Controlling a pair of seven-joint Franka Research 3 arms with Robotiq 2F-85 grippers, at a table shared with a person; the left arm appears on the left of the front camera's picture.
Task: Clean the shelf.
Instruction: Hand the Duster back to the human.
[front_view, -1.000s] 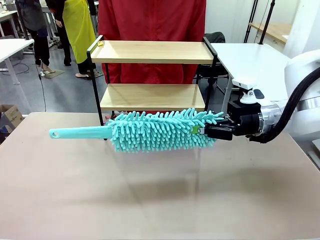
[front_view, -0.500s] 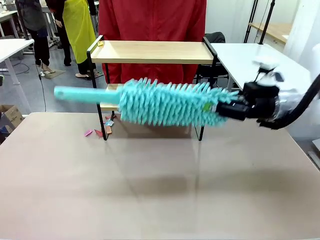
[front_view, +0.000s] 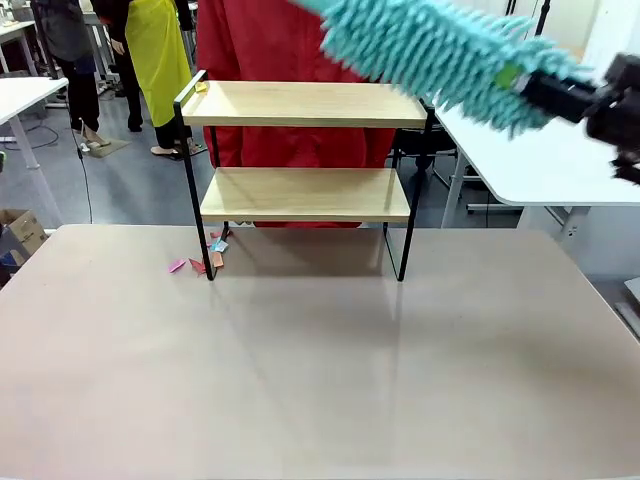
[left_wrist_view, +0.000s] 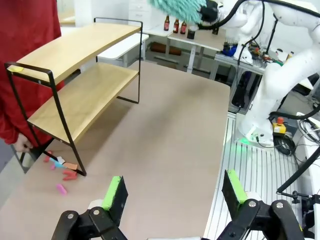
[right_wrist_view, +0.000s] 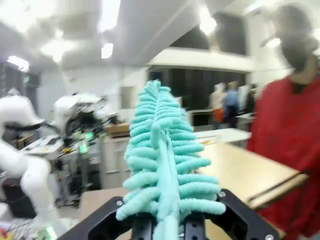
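Two-tier shelf (front_view: 305, 160) stands at the table's (front_view: 320, 370) far edge, before a person in red (front_view: 300, 40). Duster (front_view: 430, 50), a second ago low across the lower board, now rides high above the top board's right end, tilted down to the right. Right gripper (front_view: 545, 90), well above and right of the shelf, jaws pinched on the duster's end. Small coloured scraps (front_view: 200, 262), earlier hidden by the duster, lie by the left front leg. Left gripper (left_wrist_view: 172, 192) jaws spread wide over the table, shelf well apart.
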